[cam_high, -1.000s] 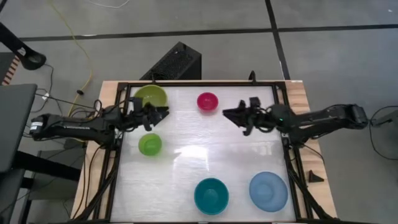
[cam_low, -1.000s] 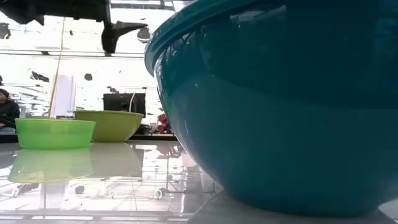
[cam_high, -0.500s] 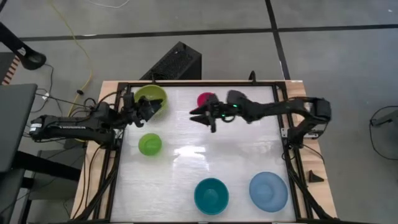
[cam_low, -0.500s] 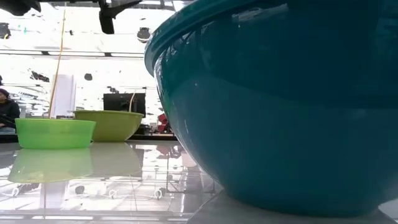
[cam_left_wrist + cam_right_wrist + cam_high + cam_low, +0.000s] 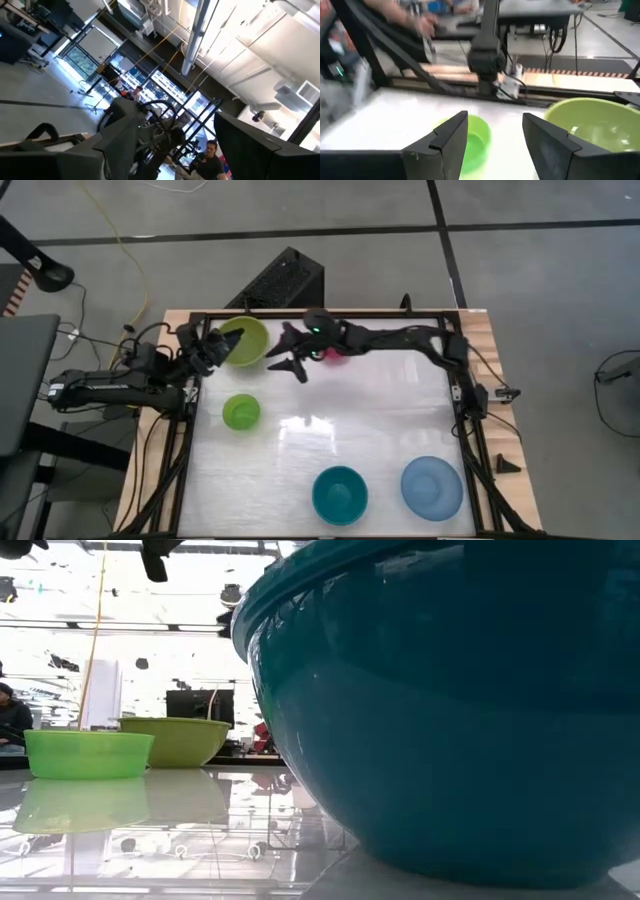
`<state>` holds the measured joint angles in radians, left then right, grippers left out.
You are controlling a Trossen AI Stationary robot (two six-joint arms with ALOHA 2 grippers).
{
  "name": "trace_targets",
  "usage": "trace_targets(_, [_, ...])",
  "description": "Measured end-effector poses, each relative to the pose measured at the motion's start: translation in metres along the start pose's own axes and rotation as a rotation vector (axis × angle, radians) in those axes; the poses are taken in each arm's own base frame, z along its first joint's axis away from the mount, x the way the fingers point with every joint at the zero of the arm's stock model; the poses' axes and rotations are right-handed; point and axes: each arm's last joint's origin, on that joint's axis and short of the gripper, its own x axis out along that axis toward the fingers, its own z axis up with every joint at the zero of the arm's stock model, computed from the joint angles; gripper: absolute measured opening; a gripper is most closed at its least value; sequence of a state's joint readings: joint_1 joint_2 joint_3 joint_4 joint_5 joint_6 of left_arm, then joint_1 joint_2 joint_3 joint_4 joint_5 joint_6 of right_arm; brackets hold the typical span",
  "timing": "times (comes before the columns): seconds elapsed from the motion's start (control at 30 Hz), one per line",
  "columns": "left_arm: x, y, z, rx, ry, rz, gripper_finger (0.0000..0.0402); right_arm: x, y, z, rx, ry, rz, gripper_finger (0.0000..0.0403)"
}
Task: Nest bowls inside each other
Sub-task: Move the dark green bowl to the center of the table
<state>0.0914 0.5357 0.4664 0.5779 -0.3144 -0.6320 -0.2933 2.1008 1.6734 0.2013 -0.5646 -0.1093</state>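
Five bowls stand on their bases on the white table. The olive-green bowl [image 5: 250, 335] is at the far left, with the small bright green bowl [image 5: 241, 411] nearer than it. My right arm partly hides the magenta bowl [image 5: 335, 357]. The teal bowl [image 5: 340, 494] and the light blue bowl [image 5: 432, 486] are near the front edge. My right gripper [image 5: 285, 360] hovers open between the olive and magenta bowls, pointing toward the table's left. Its wrist view shows nothing between its fingers [image 5: 495, 135]. My left gripper [image 5: 228, 352] is open above the olive bowl's left rim, tipped upward.
A black frame [image 5: 455, 395] rims the table. A dark box [image 5: 285, 280] stands on the floor past the far edge. The teal bowl [image 5: 450, 710] fills most of the low view. People show in the room beyond the table [image 5: 210, 155].
My right gripper has swept along the far part of the table toward its left edge. It passed over the magenta bowl, rolling as it went, and is now beside the olive bowl. My left gripper has drawn back toward the left edge, risen and tipped upward. No bowl has moved.
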Motion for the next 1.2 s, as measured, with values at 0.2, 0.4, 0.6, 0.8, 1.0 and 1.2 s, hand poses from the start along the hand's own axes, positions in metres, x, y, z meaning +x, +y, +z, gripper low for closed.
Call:
trace_targets(0.2, [0.000,0.000,0.000,-0.019,-0.001,0.007,0.0249,0.029,-0.033,-0.005,-0.138,0.164,0.012,0.0225])
trace_targets(0.4, [0.000,0.001,0.000,-0.033,-0.005,0.013,0.0249,0.052,-0.055,-0.010,-0.245,0.280,-0.047,0.0225])
trace_targets(0.6, [0.000,0.001,0.000,-0.042,-0.012,0.021,0.0249,0.056,-0.067,-0.035,-0.247,0.326,-0.105,0.0224])
trace_targets(0.8, [0.000,0.001,0.000,-0.045,-0.018,0.028,0.0249,0.055,-0.070,-0.036,-0.246,0.334,-0.124,0.0223])
trace_targets(1.0, [0.000,0.001,0.000,-0.045,-0.022,0.035,0.0249,0.058,-0.063,-0.038,-0.265,0.366,-0.105,0.0204])
trace_targets(1.2, [0.000,0.001,0.000,-0.060,-0.024,0.033,0.0249,0.074,-0.051,-0.058,-0.308,0.441,-0.114,0.0172])
